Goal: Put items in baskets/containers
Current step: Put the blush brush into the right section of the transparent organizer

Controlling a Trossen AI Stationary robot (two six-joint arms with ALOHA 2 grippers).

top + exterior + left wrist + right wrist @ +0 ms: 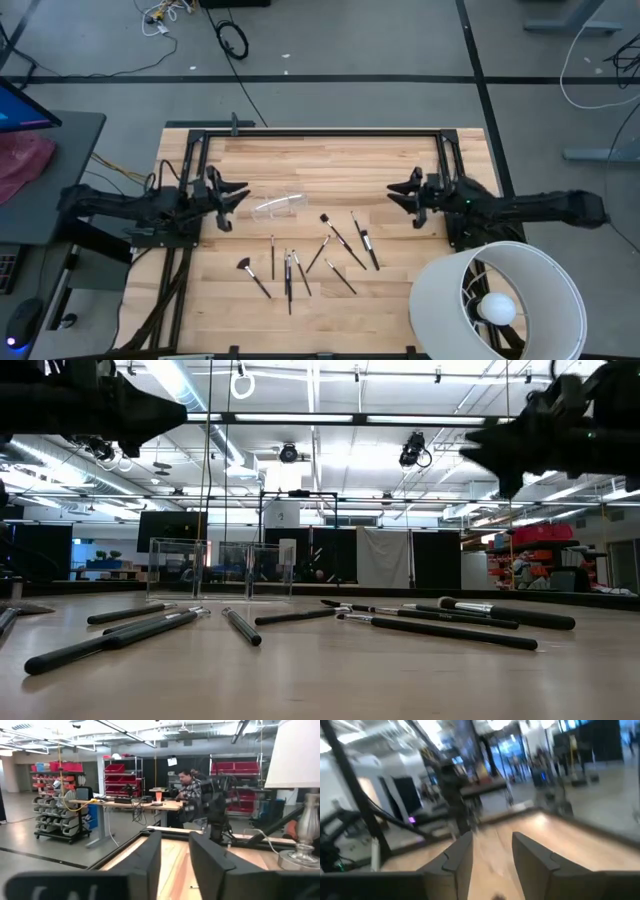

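On the wooden table (330, 160), in the high view, the makeup brushes (300, 262) lie scattered across the near middle, well apart from both grippers and nearer the table's front edge than either of them. The clear plastic container (278, 206) lies just beyond the brushes toward the left, near the left gripper (232, 201) but not touching it; in the low view it shows as clear upright walls (220, 570) behind the row of brushes (440, 622). One fan-shaped brush (245, 267) lies at the left end of the scatter, and a longer brush with a silver ferrule (364, 240) lies at the right end, closest to the right gripper (404, 197). The left arm reaches in level from the table's left side, raised above the surface, its fingers spread apart and empty; the left wrist view shows a gap between the two dark fingers (145, 865) with nothing in it. The right arm reaches in from the right side in a mirrored pose, also raised, its fingers (455, 857) parted and holding nothing. A large white lamp shade (500, 295) stands at the near right corner of the table. A person (189, 785) sits at a desk in the room beyond. No writing on the brushes or container can be read.
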